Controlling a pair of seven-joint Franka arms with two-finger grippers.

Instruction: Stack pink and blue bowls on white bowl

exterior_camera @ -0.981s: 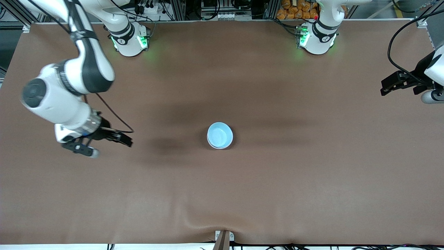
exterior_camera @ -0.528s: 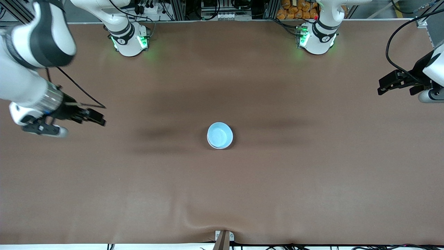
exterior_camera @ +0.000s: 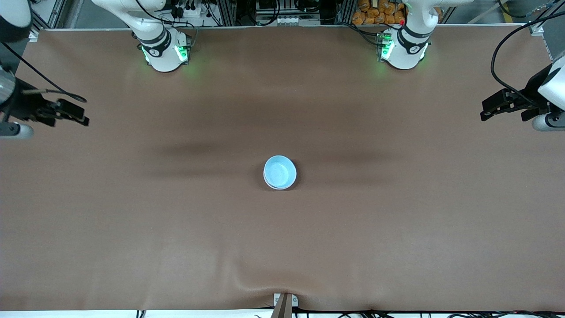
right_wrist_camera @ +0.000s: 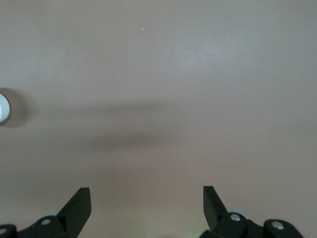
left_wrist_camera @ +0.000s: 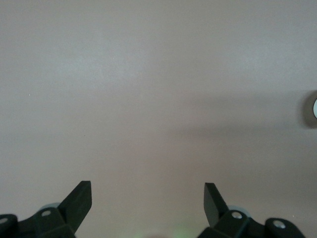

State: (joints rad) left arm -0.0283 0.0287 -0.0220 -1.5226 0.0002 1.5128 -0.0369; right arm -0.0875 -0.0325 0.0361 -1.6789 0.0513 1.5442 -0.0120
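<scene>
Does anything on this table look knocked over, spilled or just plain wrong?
Nothing stands out. The blue bowl sits upright mid-table, nested on another bowl. The left gripper and right gripper hang open and empty over the table's two ends.

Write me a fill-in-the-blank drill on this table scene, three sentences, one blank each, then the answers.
1. The bowl on top of the stack at the middle of the table is colored ____.
2. The fingers of the left gripper stand ____, with nothing between them.
3. The right gripper hangs over the ____ arm's end of the table.

Missing words: blue; open; right
</scene>
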